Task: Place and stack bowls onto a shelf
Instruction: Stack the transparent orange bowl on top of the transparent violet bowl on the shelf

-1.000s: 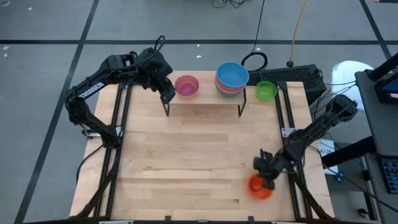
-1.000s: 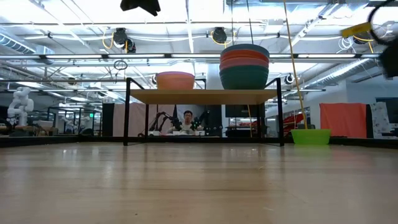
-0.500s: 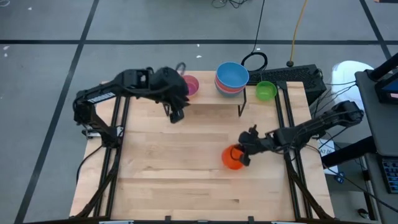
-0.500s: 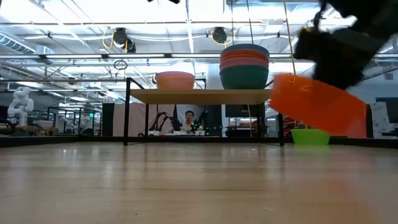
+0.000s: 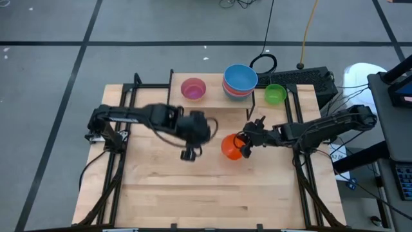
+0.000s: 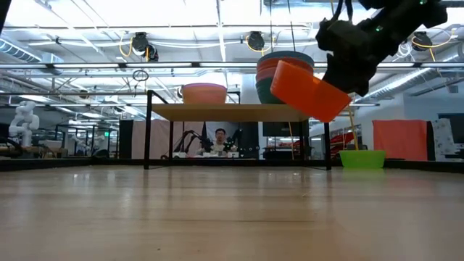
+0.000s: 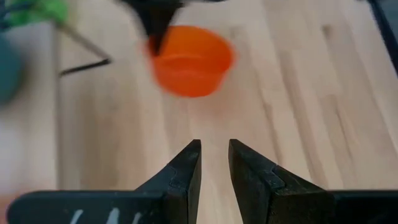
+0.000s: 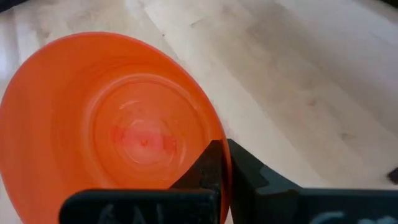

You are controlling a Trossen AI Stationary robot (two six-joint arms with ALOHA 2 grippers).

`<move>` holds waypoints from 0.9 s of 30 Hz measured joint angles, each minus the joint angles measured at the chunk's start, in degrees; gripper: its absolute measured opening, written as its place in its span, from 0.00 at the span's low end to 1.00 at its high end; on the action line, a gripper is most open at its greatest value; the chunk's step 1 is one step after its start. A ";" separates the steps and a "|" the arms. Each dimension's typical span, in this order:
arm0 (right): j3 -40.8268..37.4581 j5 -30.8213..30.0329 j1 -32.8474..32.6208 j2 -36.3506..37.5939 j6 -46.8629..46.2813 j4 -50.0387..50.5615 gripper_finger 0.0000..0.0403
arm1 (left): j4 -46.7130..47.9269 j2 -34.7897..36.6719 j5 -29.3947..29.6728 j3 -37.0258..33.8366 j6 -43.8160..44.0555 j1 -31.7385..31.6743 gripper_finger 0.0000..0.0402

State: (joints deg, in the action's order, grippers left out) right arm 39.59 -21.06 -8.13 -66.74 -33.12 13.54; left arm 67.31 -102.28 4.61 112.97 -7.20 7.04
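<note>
The orange bowl (image 5: 231, 146) hangs above the table in my right gripper (image 5: 245, 145), right of centre and in front of the shelf (image 5: 215, 106); the low view shows the orange bowl (image 6: 308, 90) tilted at shelf height. On the shelf stand a pink bowl (image 5: 193, 88) and a stack with the blue bowl (image 5: 240, 78) on top, over a red and a teal one (image 6: 279, 72). A green bowl (image 5: 275, 94) sits on the table, right of the shelf. My left gripper (image 5: 188, 154) hovers over mid-table, left of the orange bowl (image 7: 189, 59), its fingers (image 7: 214, 158) a narrow gap apart. My right gripper pinches the orange bowl's rim (image 8: 214, 146) on the side nearest the arm, one finger inside the bowl and one outside. The fingers come from the table's right. The bowl is lifted clear of the table and tilted.
A black keyboard (image 5: 309, 78) and a coiled cable (image 5: 262, 63) lie at the far edge, behind the shelf. A person (image 6: 219, 141) sits in the room beyond. Bare wood spreads over the near half of the table (image 5: 193, 193).
My right gripper has carried the orange bowl from the table's near right corner up and toward the far left, so it now hangs lifted and tilted before the shelf. My left gripper has drawn away from the pink bowl on the shelf, toward the near side and the table's middle.
</note>
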 joint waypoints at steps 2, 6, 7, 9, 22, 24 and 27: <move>0.00 0.00 0.66 0.00 0.01 -0.02 0.00 | -0.56 -1.10 0.46 0.00 -3.03 1.87 0.22; 0.00 0.29 1.84 -0.01 -0.39 -0.32 0.00 | -2.95 -4.08 4.52 0.00 -12.05 4.80 0.22; 0.00 0.65 2.07 -0.02 -0.76 -0.64 0.00 | -3.75 -4.81 5.47 0.00 -14.36 5.24 0.22; 0.00 3.36 2.79 -0.02 -1.09 -2.28 0.00 | -5.78 -5.99 6.41 0.00 -18.96 5.92 0.22; 0.04 10.82 3.63 -0.02 -3.06 -8.61 0.00 | -8.15 -10.95 5.71 0.02 -40.15 5.15 0.22; 0.04 10.82 3.61 -0.04 -3.03 -8.38 0.00 | -8.12 -11.13 5.78 0.00 -42.86 5.15 0.22; 0.04 10.55 3.61 -0.18 -1.90 -7.25 0.00 | -10.38 -11.02 5.89 0.02 -45.60 5.15 0.22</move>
State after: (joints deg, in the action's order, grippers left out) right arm 39.64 -10.51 -4.51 -66.92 -35.02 6.29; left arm 56.93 -113.30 10.50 112.98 -52.79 12.19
